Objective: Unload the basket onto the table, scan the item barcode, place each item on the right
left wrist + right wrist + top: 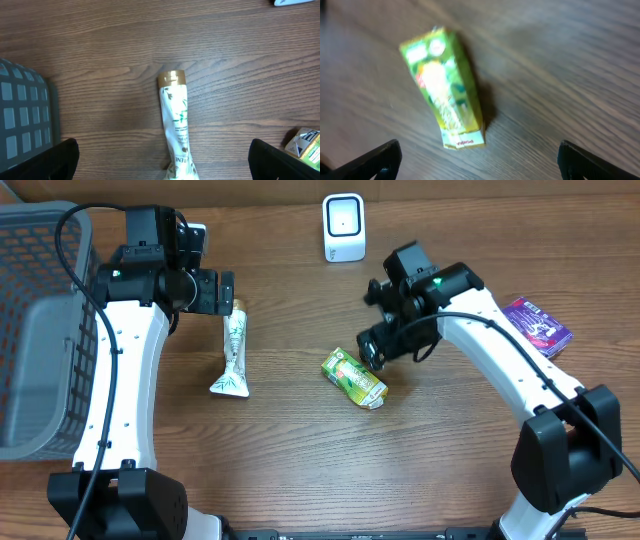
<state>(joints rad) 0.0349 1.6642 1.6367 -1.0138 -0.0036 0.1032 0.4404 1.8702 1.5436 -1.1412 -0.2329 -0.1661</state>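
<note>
Green-and-yellow carton (354,377) lies flat mid-worktop (300,460), long axis running far-left to near-right, just near-left of the right tool (372,350), whose fingers stand spread and empty over it. This is the nearer arm. Left tool (226,292), likewise spread, hovers above a white tube (233,350); the scanner (344,227) stands far behind.

Some print reads clearly: lettering on the tube (175,125) shows "TENE", but the green carton's is too blurred.
</note>
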